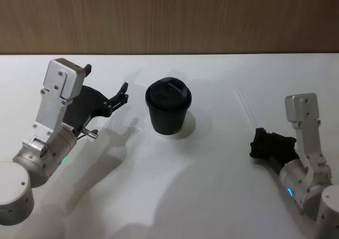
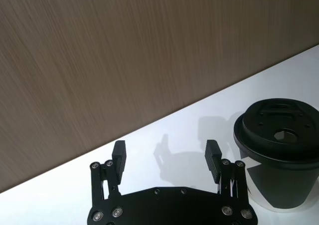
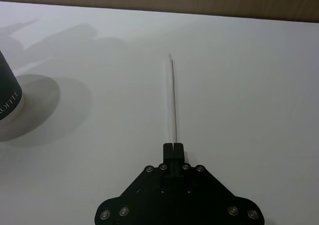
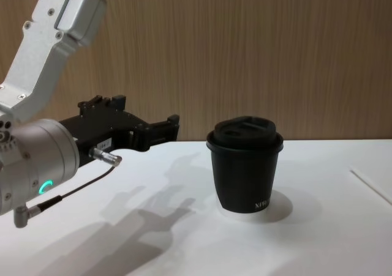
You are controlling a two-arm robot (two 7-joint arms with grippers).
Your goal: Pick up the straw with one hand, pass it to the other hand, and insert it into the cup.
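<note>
Currently one cup (image 1: 168, 109), one straw (image 3: 174, 100); left gripper (image 2: 166, 147) fingers (image 2: 119, 157) wide near cup; right gripper (image 3: 173, 146) fingers pinching straw end.

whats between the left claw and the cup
Nothing: only bare white table lies between the open left claw and the cup, as the head view shows.

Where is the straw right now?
In the head view the straw lies flat on the white table, right of the cup, its near end in the right gripper's shut fingertips.

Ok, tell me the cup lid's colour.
Black; the cup's lid shows best in left wrist view.
</note>
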